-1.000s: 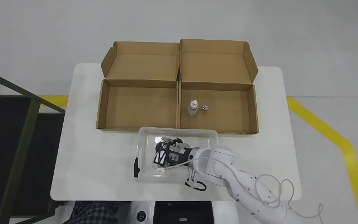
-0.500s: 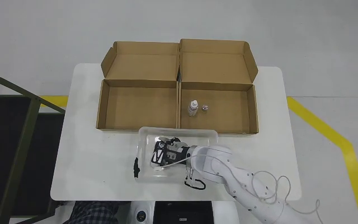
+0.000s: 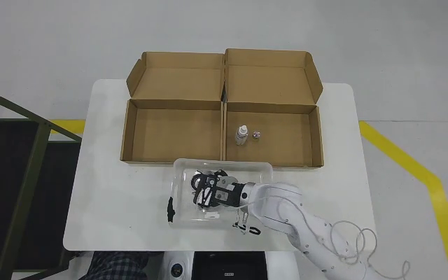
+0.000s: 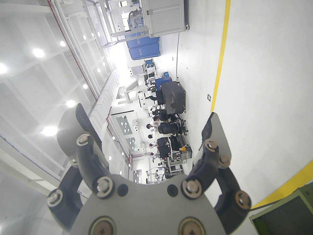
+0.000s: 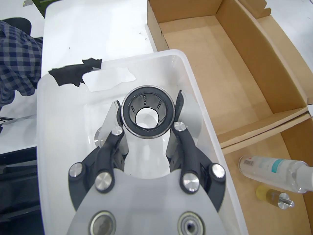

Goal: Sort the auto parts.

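Right wrist view: the right gripper [image 5: 148,99] clamps a silver cylindrical metal bearing [image 5: 146,100] over the clear plastic bin [image 5: 195,86]. The brown cardboard box [image 5: 242,209] beside it holds a transparent bottle [image 5: 271,170] and a small yellow stud [image 5: 271,196]. Left gripper [image 4: 145,112] stands wide.

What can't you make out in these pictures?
Right wrist view: the bearing faces the camera end-on, hiding its length.
Right wrist view: the right gripper covers most of a metal piece in the bin.
Right wrist view: the edge cuts off the bottle at its far end.
Top view: that gripper covers the bearing.
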